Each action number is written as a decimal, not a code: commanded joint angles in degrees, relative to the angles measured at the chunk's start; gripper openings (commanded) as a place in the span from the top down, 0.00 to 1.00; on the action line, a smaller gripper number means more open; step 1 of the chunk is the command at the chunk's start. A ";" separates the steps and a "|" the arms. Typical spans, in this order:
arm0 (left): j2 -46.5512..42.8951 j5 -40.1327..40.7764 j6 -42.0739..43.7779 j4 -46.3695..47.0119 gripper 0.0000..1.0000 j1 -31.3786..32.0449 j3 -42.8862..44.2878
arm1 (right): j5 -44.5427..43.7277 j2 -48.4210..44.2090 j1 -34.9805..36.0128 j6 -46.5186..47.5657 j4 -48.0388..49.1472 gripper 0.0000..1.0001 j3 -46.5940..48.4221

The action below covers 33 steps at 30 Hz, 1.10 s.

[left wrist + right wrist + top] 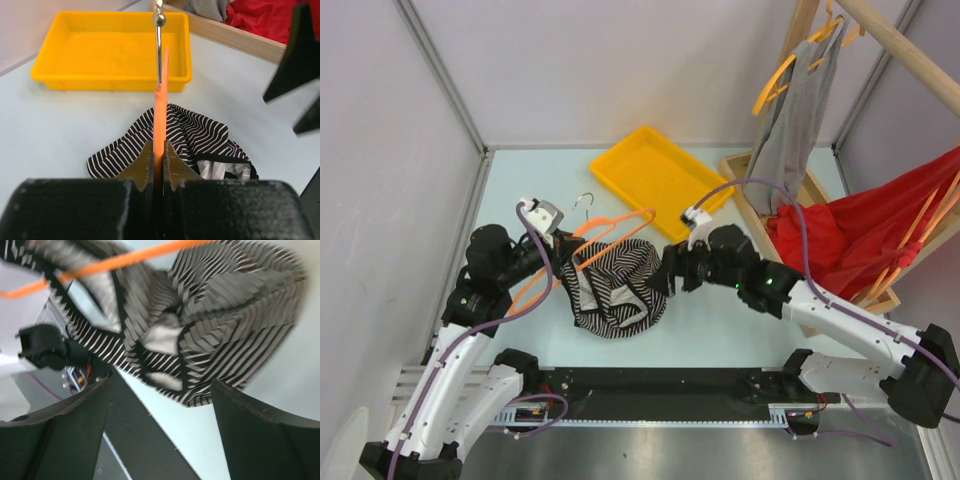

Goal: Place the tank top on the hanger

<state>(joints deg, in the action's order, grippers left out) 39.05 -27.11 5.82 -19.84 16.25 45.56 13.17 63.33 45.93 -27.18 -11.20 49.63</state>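
The striped tank top [616, 286] hangs crumpled from the hanger between the arms. The orange hanger [610, 236] is slanted across its upper left part, silver hook [583, 201] pointing to the back. My left gripper [567, 263] is shut on the hanger's bar; in the left wrist view the jaws [159, 152] pinch the orange bar [161, 100] edge-on, with the tank top [200, 135] beyond. My right gripper [660, 281] is open and empty at the tank top's right edge. In the right wrist view its gripper [160, 410] stands wide apart just short of the tank top [215, 310], with the hanger bar [125, 260] behind.
A yellow tray [660, 176] sits at the back middle, also in the left wrist view [100, 50]. At the right stands a wooden box [752, 205] with a red cloth [880, 225], under a wooden rail carrying a grey garment [798, 115] on an orange hanger.
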 commanded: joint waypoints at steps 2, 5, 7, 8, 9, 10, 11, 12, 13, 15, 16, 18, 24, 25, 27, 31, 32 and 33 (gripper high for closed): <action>-0.46 1.89 -1.87 4.01 1.00 -0.69 -0.12 | -15.26 1.79 13.36 -3.93 8.37 0.24 -2.08; -0.81 2.15 -1.87 4.37 1.00 -0.69 -0.38 | -18.18 6.44 17.95 -3.41 13.02 0.28 -1.64; -0.55 2.68 -2.04 4.45 1.00 -0.69 -0.47 | -16.44 8.73 18.84 -3.06 15.32 0.32 -1.29; -0.55 2.59 -2.05 4.28 1.00 -0.69 -0.47 | -15.03 11.26 19.19 -3.14 17.42 0.34 -1.20; -0.46 2.42 -2.13 4.28 1.00 -0.69 -0.47 | -13.71 12.25 19.28 -2.97 19.09 0.35 -1.37; -0.55 2.16 -2.31 4.37 1.00 -0.69 -0.56 | -10.91 13.47 19.54 -2.88 20.59 0.38 -1.46; -0.46 2.07 -2.22 4.45 1.00 -0.69 -0.65 | -10.54 15.40 19.98 -2.53 22.17 0.39 -1.38; -0.55 2.15 -2.31 4.37 1.00 -0.69 -0.65 | -10.79 16.55 20.94 -2.01 22.27 0.39 -1.03; -0.64 2.41 -2.22 4.37 1.00 -0.69 -0.65 | -12.19 18.56 21.56 -0.70 21.67 0.40 -0.24; -0.73 2.42 -2.22 4.37 1.00 -0.69 -0.74 | -12.99 20.42 22.44 1.06 21.22 0.41 0.55; -0.73 2.24 -2.13 4.37 1.00 -0.69 -0.74 | -13.08 21.65 22.79 1.68 21.31 0.42 0.56; -0.55 2.07 -2.13 4.37 1.00 -0.78 -0.74 | -13.08 22.62 23.58 3.44 20.79 0.42 1.17; -0.55 1.89 -2.13 4.37 1.00 -0.78 -0.74 | -17.38 25.43 26.48 8.72 19.90 0.43 2.40; -0.73 1.89 -2.22 4.45 1.00 -0.78 -0.82 | -16.95 25.79 26.58 9.42 20.34 0.42 2.32; -0.90 1.89 -2.05 4.54 1.00 -0.78 -0.82 | -15.03 26.84 26.58 9.60 22.18 0.44 2.05; -1.43 1.98 -2.05 4.63 1.00 -0.78 -0.82 | -14.92 28.43 26.23 9.51 21.31 0.51 2.84; -1.69 1.89 -2.05 4.63 1.00 -0.78 -1.00 | -15.27 28.51 26.23 9.77 21.22 0.51 2.76; -1.69 1.89 -2.05 4.72 1.00 -0.87 -0.91 | -15.37 28.69 26.23 9.86 21.31 0.55 2.58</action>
<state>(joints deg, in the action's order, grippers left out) 38.72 -25.28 4.47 -18.50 16.10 44.69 -0.64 91.11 72.25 -19.22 7.57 50.09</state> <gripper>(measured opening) 0.055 0.495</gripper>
